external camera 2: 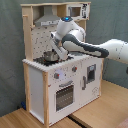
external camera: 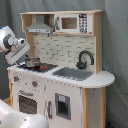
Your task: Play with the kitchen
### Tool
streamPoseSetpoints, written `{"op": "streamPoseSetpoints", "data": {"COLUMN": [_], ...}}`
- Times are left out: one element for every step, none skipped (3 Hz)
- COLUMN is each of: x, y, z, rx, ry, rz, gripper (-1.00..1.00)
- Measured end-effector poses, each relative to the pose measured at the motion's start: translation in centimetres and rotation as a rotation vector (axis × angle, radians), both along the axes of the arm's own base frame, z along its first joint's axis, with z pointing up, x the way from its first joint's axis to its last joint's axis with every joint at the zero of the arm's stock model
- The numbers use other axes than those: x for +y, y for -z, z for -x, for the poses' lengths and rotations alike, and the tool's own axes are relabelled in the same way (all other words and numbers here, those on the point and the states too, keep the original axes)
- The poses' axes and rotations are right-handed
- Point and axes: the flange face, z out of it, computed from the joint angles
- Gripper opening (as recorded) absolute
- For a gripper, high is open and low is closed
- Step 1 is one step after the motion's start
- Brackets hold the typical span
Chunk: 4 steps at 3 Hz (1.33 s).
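Note:
The kitchen (external camera: 65, 95) (external camera 2: 45, 90) is a tall white and light-wood toy with a grey hood (external camera: 39, 26), a tiled back wall, a black faucet (external camera: 85, 59), a sink (external camera: 75, 73), an oven door (external camera: 27, 102) and knobs (external camera 2: 57, 76). A small metal pot (external camera: 32, 62) (external camera 2: 50, 56) stands on the stove. My gripper (external camera: 21, 56) (external camera 2: 62, 52) hangs over the stove end of the counter, close beside the pot. Whether it touches the pot is not clear.
A toy microwave (external camera: 70, 22) sits in the top shelf. The kitchen stands on a wooden floor (external camera 2: 100, 110) before a grey-green curtain (external camera 2: 10, 60). The white arm (external camera 2: 100, 49) reaches in from the second exterior view's right. A white rounded part (external camera: 20, 117) fills the first exterior view's lower left.

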Motion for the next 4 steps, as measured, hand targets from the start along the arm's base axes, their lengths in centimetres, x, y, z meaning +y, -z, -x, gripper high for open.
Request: {"op": "streamPoseSetpoints", "data": {"x": [0.0,-0.4,-1.0,-0.5], "y": [0.4,0.0,0.8,2.0], "z": [-1.1,-1.9,-3.7,-5.0], "rx": [0.057,0.115,0.164,0.203], "ry": [0.012,0.024,0.031,0.015], "rz": [-0.054,-0.1,-0.126,-0.139], "gripper": [1.0,1.0,1.0,1.0]}}
